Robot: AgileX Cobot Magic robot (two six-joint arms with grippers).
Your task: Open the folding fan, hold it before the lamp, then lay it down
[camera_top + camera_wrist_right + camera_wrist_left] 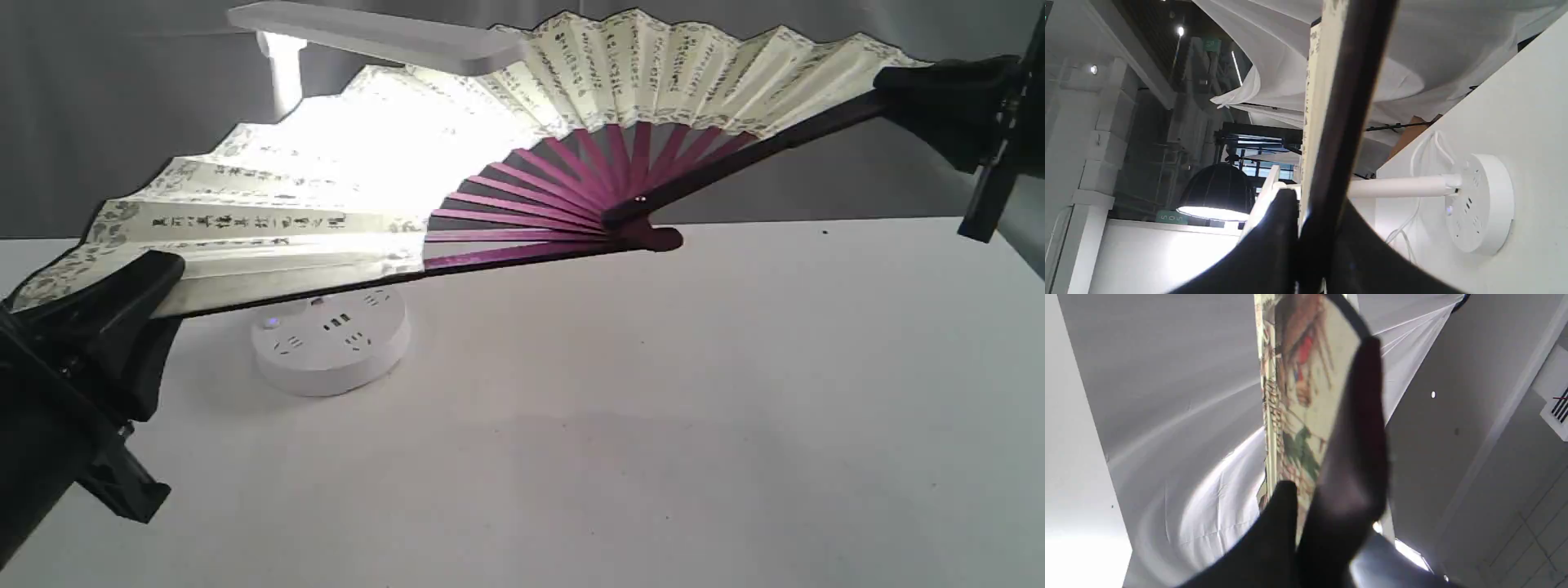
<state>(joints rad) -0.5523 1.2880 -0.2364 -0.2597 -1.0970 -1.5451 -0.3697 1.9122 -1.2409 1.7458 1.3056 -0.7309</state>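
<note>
At the left, the left gripper [163, 294] was clamped on one end guard of the folding fan [653, 82], whose leaf hung spread wide in the air above the white table [653, 408]. The lamp [331, 339] stood just behind the fan's left half. Its light glowed through the paper, and its round base showed below the ribs. At the right, the right gripper [894, 90] pinched the other guard, held higher.

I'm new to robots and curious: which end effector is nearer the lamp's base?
Left. The left end effector grips the fan just beside and above the lamp base; the right end effector holds its opposite edge, high and far across the table.
</note>
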